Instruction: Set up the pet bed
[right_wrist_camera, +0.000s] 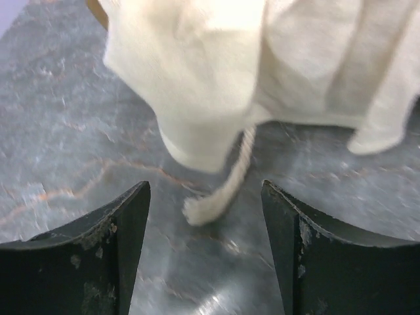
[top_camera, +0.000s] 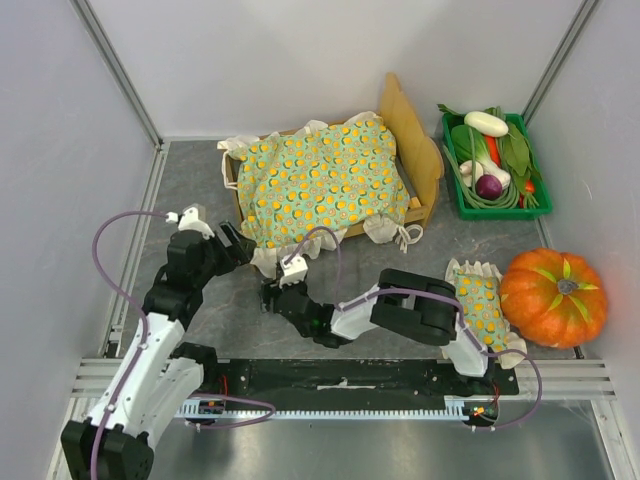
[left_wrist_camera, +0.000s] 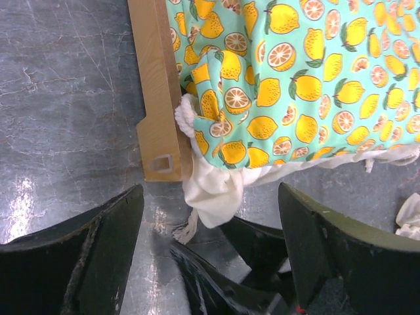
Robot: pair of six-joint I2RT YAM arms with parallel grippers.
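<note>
Top external view, read left to right. The left pincer (top_camera: 236, 247) hung well above the grey counter (top_camera: 190, 185), just off the lower left corner of the pet bed (top_camera: 415, 140). The right pincer (top_camera: 276, 296) sat a little right of it, below the bed's near edge.

Left wrist view: the jaws were spread wide and pinched nothing. Between them showed the bed's light-wood rail end, with the cream ruffle and a tie cord spilling past the corner.

Right wrist view: the jaws were also spread and empty. A cream ruffle and one cord end lay on the counter just ahead of the fingertips (right_wrist_camera: 131, 216), not between them.

The bed stood at upper centre of the frame, with its headboard at the right end. The lemon-print blanket (top_camera: 325, 175) covered the frame from rail to rail and hid the base. Its ruffle overhung the near side, likely because the cloth is larger than the frame.

Judgement: only the right pincer was low at that edge, placed well for tugging or tidying the overhang.

Further right, the matching pillow (top_camera: 478, 305) lay on the counter at lower right, well apart from the bed and just beside a pumpkin (top_camera: 552, 298). A green crate (top_camera: 500, 212) of vegetables sat above them.

Judgement: the pillow was not yet on the bed. It was closest to the right arm.
</note>
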